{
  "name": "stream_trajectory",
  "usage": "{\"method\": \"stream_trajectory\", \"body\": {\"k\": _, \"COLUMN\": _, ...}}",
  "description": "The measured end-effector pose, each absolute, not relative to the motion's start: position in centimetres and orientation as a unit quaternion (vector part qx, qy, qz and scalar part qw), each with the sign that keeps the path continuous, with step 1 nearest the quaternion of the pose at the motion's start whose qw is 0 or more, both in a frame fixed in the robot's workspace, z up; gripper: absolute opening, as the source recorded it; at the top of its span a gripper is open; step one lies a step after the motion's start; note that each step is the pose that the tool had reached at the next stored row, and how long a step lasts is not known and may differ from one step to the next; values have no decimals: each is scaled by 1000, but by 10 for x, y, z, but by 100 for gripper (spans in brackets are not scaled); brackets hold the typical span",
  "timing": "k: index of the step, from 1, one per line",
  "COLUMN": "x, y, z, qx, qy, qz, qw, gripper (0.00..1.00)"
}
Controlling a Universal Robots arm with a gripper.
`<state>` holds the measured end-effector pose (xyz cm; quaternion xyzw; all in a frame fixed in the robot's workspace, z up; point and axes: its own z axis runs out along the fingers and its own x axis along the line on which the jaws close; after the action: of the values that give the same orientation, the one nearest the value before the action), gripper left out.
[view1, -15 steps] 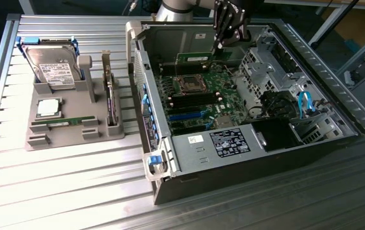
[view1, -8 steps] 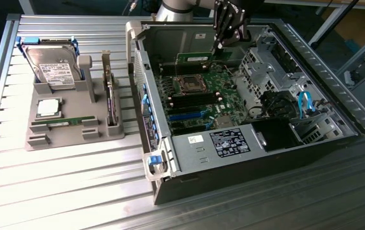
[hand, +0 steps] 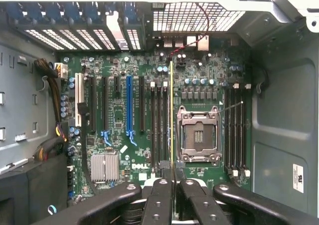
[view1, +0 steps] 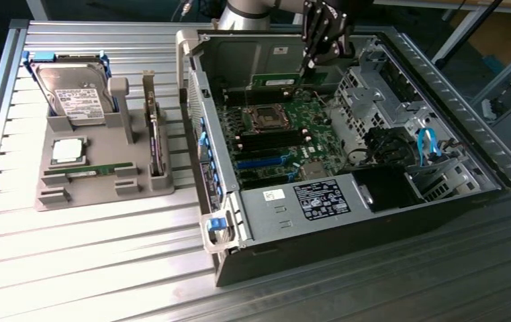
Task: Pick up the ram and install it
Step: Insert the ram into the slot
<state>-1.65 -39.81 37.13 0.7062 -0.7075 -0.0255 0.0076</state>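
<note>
- The end effector (view1: 311,64) hangs inside the open computer case (view1: 372,201) on the table (view1: 58,261), pinching the ram (view1: 278,80), a green stick with a white label, above the motherboard (view1: 278,137).
- Seen from the wrist, the ram (hand: 172,115) is a thin edge-on line between the closed-in fingers (hand: 160,192), lying over the board just beside the empty processor socket (hand: 199,135) and the dark memory slots (hand: 160,125).
- The exterior view takes in the grey holder (view1: 103,194) outside the case, carrying a second green stick (view1: 89,172), a silver processor (view1: 67,149) and a hard drive (view1: 76,94).
- "DELL" reads in white on the motherboard (hand: 119,70) in the wrist view; the other labels' print is too small to read.
</note>
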Motion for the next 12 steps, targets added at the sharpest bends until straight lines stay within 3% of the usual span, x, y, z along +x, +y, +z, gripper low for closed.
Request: {"method": "stream_trajectory", "body": {"k": 12, "x": -4, "y": -398, "z": 371, "qx": 706, "qy": -708, "qz": -26, "qw": 8, "gripper": 12}}
